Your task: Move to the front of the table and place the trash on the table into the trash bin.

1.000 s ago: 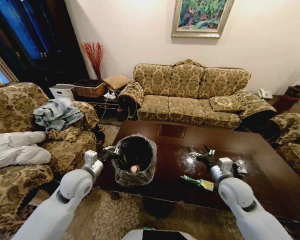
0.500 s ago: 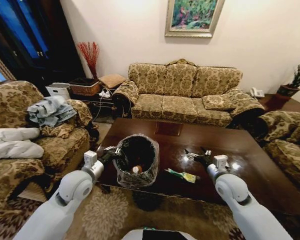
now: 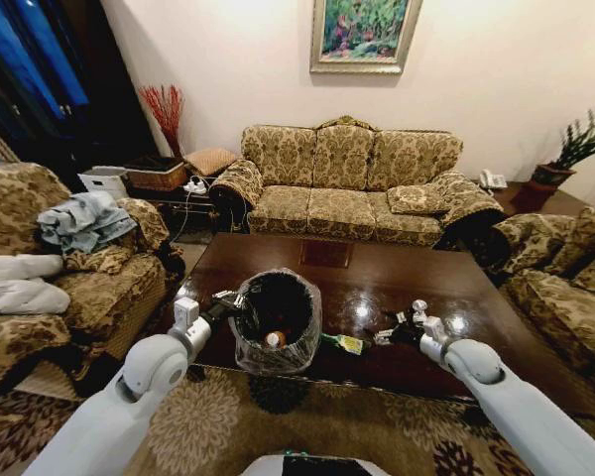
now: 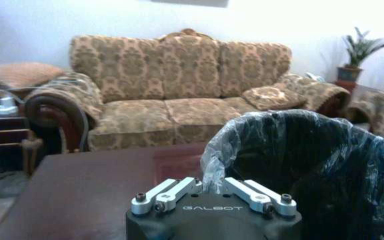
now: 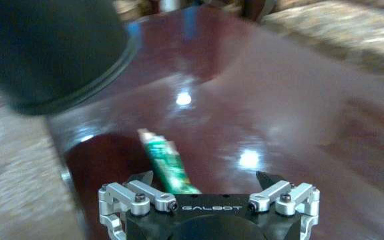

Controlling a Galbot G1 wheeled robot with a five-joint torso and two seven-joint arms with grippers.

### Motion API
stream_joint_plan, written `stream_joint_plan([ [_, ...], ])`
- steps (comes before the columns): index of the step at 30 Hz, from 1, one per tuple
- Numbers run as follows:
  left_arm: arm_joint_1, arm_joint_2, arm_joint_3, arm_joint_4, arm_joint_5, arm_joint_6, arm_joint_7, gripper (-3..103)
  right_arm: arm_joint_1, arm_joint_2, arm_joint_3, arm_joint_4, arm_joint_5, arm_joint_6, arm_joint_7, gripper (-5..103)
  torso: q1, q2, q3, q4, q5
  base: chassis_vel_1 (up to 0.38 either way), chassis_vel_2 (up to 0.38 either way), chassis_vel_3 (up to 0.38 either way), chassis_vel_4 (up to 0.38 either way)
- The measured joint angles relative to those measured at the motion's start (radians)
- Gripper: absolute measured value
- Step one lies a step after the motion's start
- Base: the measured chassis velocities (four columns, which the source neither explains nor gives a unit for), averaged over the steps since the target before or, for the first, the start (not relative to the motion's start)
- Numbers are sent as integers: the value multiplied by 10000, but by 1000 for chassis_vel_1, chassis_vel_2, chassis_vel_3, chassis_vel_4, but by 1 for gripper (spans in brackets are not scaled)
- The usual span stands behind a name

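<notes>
Moved since a second ago: head camera, so the whole room sits shifted leftward in its view, with the right arm now reaching lower and flatter across the table (image 3: 496, 297). Against that shift, closed the gap between packet and bin. At far left, left gripper (image 3: 228, 301) stretched forward off the near left corner of the table, fingers pressed together and clamped on the bin's (image 3: 274, 319) bagged rim; seen from the left wrist (image 4: 209, 186) pinching the crinkly clear plastic at the rim's near edge, with the black inside of the bin (image 4: 312, 165) opening just beyond. Bin upright at the table's near edge, left of the inlaid square, with a small red-and-white item (image 3: 274, 339) lying in its bottom. Just right of the bin, green packet (image 3: 343, 343) lying flat on the glossy wood, one end pointing toward the bin. Right of that, right gripper (image 3: 389, 334) low over the table, fingers spread apart; from the right wrist (image 5: 205, 181), packet (image 5: 167, 167) lying between the fingers, close to one of them, contact not clear, dark bin (image 5: 52, 50) farther off beyond it.
</notes>
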State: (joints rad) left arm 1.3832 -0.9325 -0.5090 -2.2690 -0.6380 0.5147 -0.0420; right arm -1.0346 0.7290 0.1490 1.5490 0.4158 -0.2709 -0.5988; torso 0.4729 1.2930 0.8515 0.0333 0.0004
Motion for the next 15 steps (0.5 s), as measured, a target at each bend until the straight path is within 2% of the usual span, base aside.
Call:
stream_joint_plan([
  [2,32,-100,-75,-65,11,3,-68,4,522,44,-744,-296,2,9,-128,100,-1,0,-1,1,-8,43,62,24,13],
  [4,30,-174,-166,-85,-8,84,-205,4,1320,332,-1846,-951,23,83,-192,100,-4,1,-2,-8,3,0,0,0,0],
  [8,32,-5,-273,133,-111,162,-305,4,2046,712,-2595,-1681,-113,80,-410,100,-4,1,-2,-12,0,0,0,0,0],
  [15,-12,110,-383,384,-120,177,-348,4,2376,801,-3022,-1936,-119,-18,-1008,100,-3,1,-2,-7,-12,0,0,0,0],
])
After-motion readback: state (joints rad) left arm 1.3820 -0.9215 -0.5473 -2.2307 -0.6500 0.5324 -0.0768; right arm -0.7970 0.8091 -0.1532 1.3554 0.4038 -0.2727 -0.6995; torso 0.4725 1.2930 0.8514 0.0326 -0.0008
